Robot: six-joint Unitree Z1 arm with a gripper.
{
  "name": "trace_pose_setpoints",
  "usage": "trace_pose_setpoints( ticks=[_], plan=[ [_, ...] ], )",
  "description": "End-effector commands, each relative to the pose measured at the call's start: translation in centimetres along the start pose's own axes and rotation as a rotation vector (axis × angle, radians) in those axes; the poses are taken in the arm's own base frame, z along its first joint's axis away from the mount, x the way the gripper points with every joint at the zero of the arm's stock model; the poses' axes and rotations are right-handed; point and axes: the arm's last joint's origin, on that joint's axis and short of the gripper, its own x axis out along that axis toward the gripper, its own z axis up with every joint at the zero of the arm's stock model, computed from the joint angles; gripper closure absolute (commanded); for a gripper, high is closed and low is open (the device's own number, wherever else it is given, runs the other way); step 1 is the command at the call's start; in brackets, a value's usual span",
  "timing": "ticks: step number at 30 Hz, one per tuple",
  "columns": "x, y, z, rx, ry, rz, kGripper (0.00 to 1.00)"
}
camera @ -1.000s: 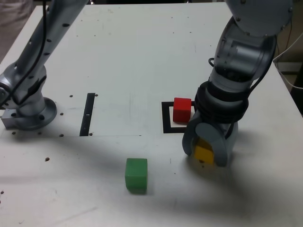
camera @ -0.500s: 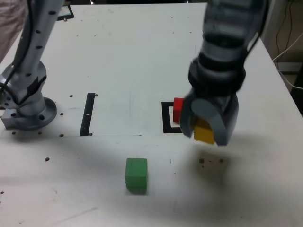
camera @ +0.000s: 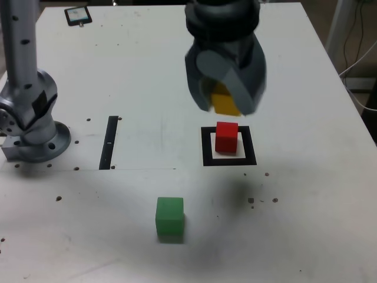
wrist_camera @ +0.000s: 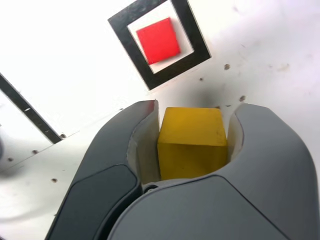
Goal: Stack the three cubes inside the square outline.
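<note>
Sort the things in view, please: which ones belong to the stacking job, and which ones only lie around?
For the job:
- red cube
- yellow cube, held in the jaws
- green cube
- square outline

Just lying about:
- black strip
- small dark-framed object, at the far edge

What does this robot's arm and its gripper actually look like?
The arm is grey, with rounded tubular sections, dark bolt holes and a black cable, on a round grey base. The gripper has two thick, curved grey jaws, smooth outside and paler inside.
</note>
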Motion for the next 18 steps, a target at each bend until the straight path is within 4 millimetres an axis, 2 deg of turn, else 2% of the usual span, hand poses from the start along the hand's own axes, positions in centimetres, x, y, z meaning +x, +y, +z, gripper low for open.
trace_pose_setpoints(
  ticks=[1, 9, 18],
  plan=[
    [-0.3, 0.7, -1.2, -0.019, 0.0, 0.003, 0.85],
    [0.5, 3.7, -4.8, -0.054, 0.05, -0.013, 0.85],
    [1.8, 5.5, -5.6, -0.051, 0.086, -0.034, 0.85]
  ],
)
